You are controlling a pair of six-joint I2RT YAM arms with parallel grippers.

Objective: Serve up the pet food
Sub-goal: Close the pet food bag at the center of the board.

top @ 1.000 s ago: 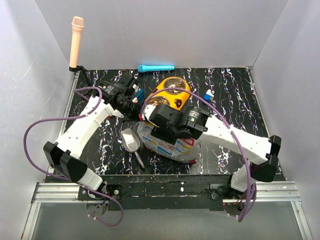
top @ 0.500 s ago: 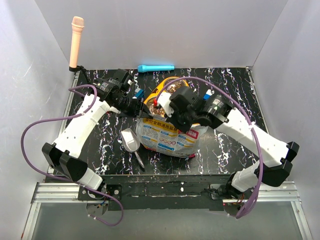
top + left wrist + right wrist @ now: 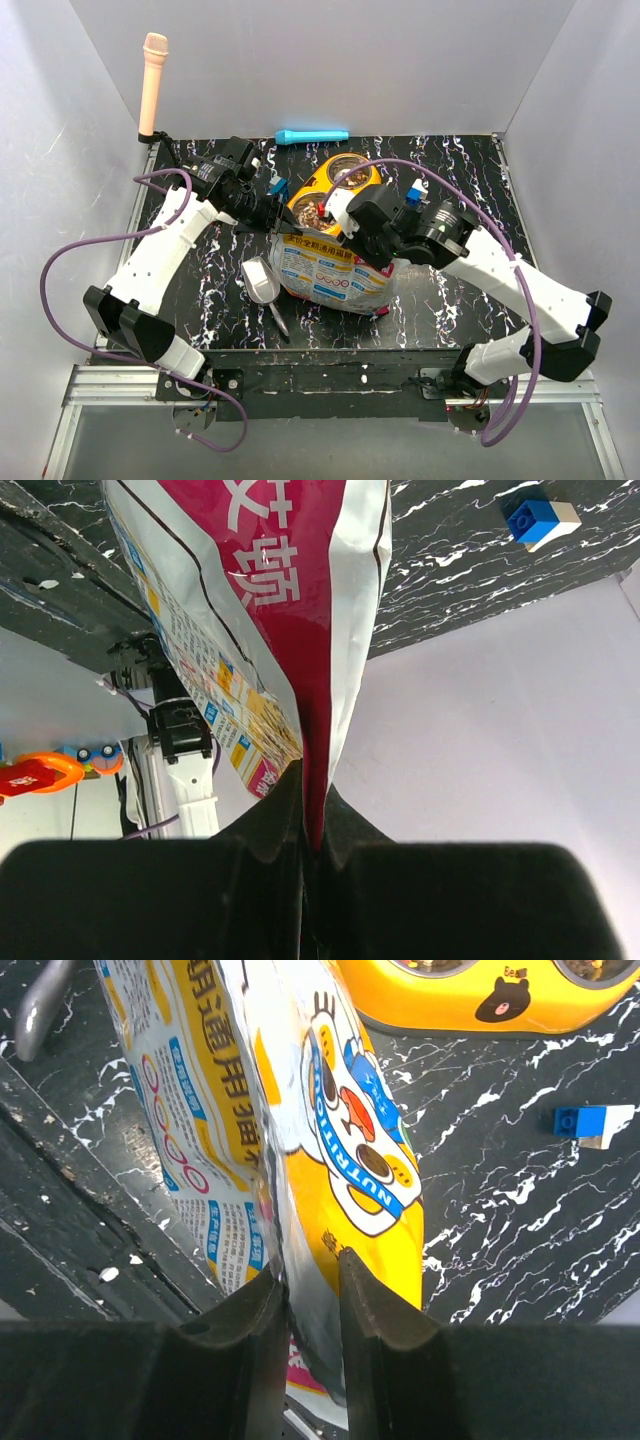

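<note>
Top external: pet food beside right tool on bag

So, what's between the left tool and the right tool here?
The foil bag: in the top view its upper edge runs from one to the other. Wrist views show the left tool shut on it and the right tool still closing on it.

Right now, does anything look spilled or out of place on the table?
I see no spill: the pet food sits inside the yellow bowl. Two things look stray: the grey scoop lies flat on the table beside the bag, and a blue and white toy brick lies loose near the bowl.
</note>
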